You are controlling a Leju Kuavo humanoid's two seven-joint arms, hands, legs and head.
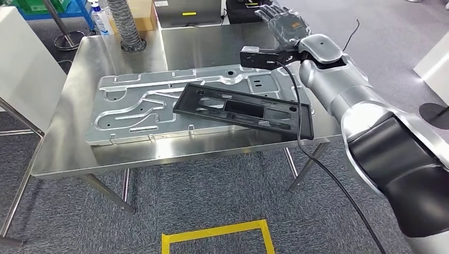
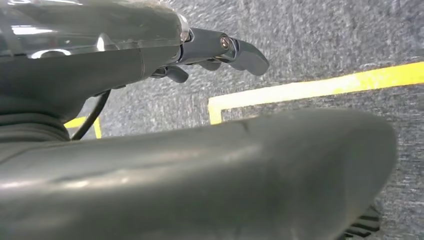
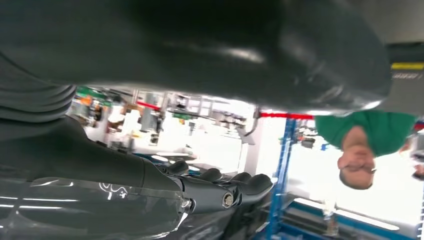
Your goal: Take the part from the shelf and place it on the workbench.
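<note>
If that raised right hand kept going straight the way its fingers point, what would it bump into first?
Probably the dark box at the table's far edge. The right hand is held above the table, fingers pointing away from the robot, but depth is unclear, so it might pass over.

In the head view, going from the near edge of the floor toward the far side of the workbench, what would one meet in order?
Yellow floor marking → near edge of the steel workbench → black part lying on the grey metal panel → right hand, raised above the far side → ribbed hose and cardboard box.
</note>
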